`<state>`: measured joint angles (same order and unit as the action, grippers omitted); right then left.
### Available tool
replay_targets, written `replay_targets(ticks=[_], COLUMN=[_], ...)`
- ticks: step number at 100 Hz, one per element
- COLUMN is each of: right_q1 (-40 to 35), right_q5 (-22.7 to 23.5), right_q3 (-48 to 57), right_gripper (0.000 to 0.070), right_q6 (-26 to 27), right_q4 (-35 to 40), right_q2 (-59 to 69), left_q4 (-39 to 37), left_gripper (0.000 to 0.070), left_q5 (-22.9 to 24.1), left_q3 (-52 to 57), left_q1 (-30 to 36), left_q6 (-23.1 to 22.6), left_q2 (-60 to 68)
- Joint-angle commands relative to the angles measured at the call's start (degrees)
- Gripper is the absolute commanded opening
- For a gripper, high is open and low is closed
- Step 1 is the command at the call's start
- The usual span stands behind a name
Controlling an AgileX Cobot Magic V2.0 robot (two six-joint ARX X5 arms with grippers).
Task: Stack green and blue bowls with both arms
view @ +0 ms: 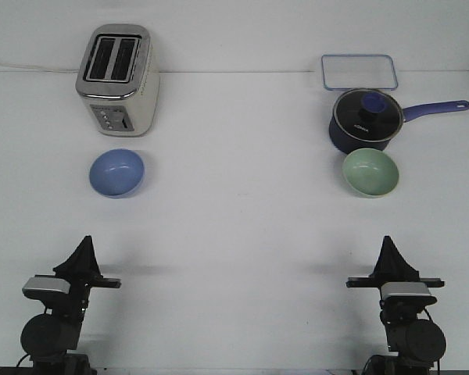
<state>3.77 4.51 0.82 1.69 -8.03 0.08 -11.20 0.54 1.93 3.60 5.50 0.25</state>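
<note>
The blue bowl (116,173) sits upright on the white table at the left, just in front of a toaster. Over on the right the green bowl (370,172) stands upright, close in front of a navy saucepan. My left gripper (86,244) is raised near the front edge, well short of the blue bowl, its fingers meeting in a point with nothing held. My right gripper (388,242) mirrors it at the front right, short of the green bowl, fingers together and empty.
A silver toaster (116,78) stands at the back left. A navy saucepan (363,121) with a glass lid and a handle pointing right sits at the back right, nearly touching the green bowl. Behind it lies a clear blue-rimmed tray (359,72).
</note>
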Motion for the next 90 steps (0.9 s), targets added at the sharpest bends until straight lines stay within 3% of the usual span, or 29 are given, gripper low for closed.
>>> replay_targets(ticks=[1,53,90], right_q1=[0.0,0.0,0.0], right_q5=[0.0,0.0,-0.5], right_q3=[-0.1,1.5,15.2], right_gripper=[0.0004,0.0004,0.0004], right_q6=[0.2,0.2,-0.5], right_q4=[-0.5,0.1,16.1], right_q2=[0.0,0.0,3.7], left_q4=[-0.9,-0.9,-0.9], left_gripper=[0.0010,0.0010,0.0010], left_q5=[0.0,0.0,0.0], left_q3=[-1.1,-1.1,-1.1], left_q1=[0.0,0.0,0.0], left_q6=[0.0,0.0,0.0], left_q2=[-0.1,-0.1,-0.1])
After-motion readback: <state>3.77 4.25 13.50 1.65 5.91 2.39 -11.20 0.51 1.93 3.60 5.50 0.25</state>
